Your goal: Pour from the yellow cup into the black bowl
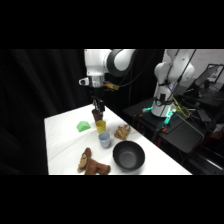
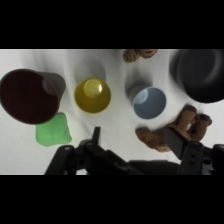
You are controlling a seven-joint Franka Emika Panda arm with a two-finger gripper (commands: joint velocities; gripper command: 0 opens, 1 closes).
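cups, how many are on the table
3: the brown cup at the wrist view's left, the yellow cup in the middle, the blue-grey cup to its right, nearest the black bowl.

Yellow cup (image 1: 101,125) (image 2: 92,95): small, plain, upright on the desk, mouth up, mid-desk. Black bowl (image 1: 128,155) (image 2: 199,74): wide, glossy, upright, by the desk's near right edge, apart from the cup.
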